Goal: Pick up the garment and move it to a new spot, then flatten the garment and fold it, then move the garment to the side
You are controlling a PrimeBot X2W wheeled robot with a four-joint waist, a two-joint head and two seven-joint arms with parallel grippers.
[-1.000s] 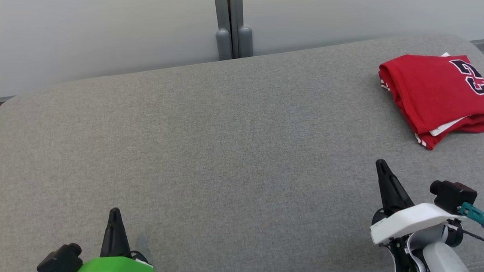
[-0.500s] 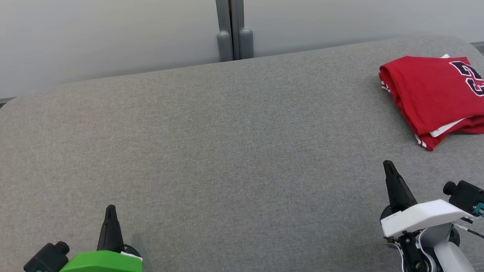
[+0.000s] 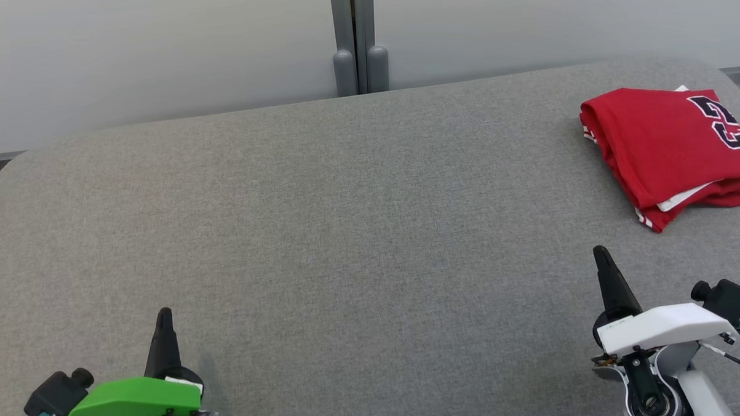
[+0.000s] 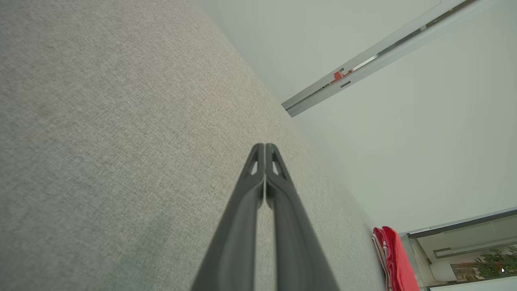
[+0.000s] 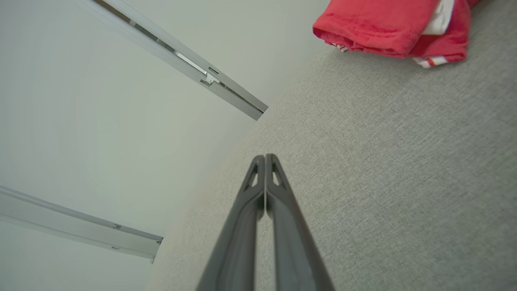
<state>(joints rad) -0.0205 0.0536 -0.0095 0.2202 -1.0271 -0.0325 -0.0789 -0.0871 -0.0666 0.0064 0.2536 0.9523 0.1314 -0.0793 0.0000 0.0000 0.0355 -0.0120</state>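
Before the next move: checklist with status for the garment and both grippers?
1. Garment folded: ok, a red stack with layered edges showing.
2. Garment set to the side: ok, it lies at the far right of the grey surface.
3. Garment wholly on the surface: cannot tell, the head view's right edge cuts it off.
4. Left gripper empty: ok, fingers shut together with nothing between them, low at the near left.
5. Right gripper empty: ok, shut, nothing held.
6. Right gripper off the garment: ok, bare surface shows between its tip and the nearest red corner.
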